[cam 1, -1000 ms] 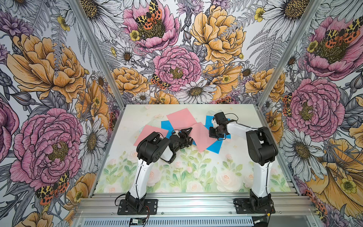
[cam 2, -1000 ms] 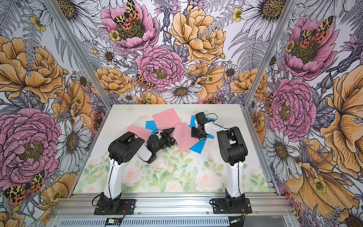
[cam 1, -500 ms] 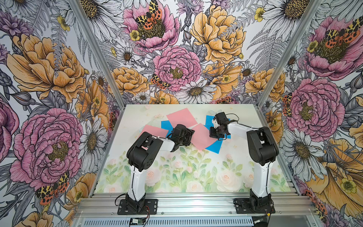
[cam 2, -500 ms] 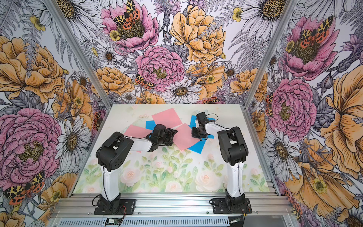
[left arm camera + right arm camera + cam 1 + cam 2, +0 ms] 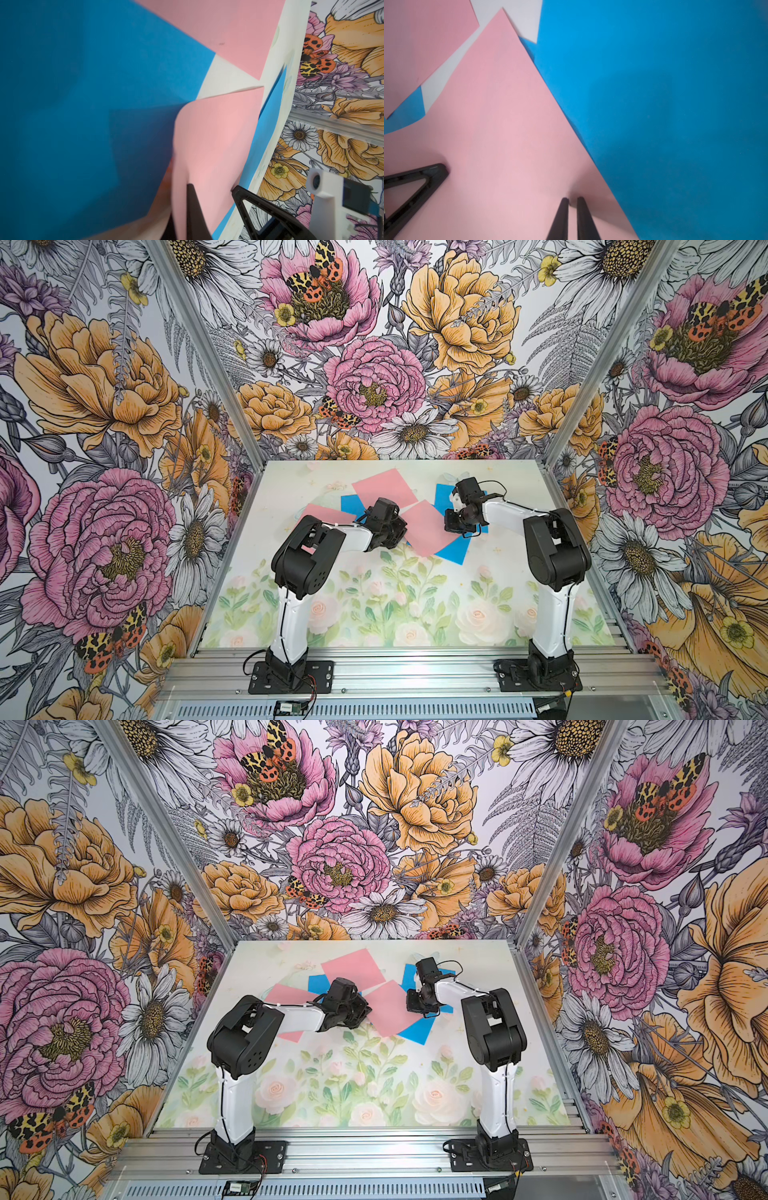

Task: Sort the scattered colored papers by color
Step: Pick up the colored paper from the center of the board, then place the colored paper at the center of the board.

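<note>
Overlapping flat pink papers (image 5: 384, 486), bright blue papers (image 5: 456, 551)

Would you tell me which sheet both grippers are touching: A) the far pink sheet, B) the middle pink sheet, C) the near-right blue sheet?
B: the wrist views show the left gripper and the right gripper each with fingertips on the middle pink sheet, at opposite sides of it.

No text, label or number can be read anywhere.
</note>
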Controlling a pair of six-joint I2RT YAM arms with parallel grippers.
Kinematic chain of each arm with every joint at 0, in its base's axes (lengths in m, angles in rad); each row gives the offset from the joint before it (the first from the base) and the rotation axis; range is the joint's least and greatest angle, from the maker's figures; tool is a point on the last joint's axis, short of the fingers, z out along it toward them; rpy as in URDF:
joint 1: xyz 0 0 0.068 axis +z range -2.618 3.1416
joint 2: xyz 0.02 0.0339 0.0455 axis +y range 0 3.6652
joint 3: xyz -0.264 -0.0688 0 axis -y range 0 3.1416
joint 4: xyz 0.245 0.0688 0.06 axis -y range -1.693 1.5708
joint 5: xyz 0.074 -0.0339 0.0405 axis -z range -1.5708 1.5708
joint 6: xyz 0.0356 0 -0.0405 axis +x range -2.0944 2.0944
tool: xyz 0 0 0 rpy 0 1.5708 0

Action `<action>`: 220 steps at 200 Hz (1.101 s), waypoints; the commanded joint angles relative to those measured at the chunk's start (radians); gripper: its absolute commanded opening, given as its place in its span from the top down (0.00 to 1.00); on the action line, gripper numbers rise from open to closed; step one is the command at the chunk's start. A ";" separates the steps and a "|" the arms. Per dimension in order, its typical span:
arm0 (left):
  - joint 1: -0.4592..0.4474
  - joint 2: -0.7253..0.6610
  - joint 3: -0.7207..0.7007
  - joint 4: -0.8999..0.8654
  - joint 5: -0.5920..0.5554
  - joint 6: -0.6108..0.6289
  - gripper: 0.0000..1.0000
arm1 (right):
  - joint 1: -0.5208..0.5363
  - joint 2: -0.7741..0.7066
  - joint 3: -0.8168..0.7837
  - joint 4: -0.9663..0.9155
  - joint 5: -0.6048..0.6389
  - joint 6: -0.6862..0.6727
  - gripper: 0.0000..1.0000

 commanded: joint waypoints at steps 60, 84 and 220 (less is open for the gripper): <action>0.035 -0.151 0.126 -0.336 0.196 0.551 1.00 | 0.005 -0.408 -0.099 -0.082 0.075 0.077 0.42; 0.035 -0.291 0.082 -0.536 0.238 0.672 1.00 | 0.026 -0.529 -0.183 -0.082 0.085 0.140 0.40; -0.252 -0.501 -0.041 -1.164 -0.234 0.515 1.00 | 0.221 -0.845 -0.459 -0.076 -0.009 0.249 0.45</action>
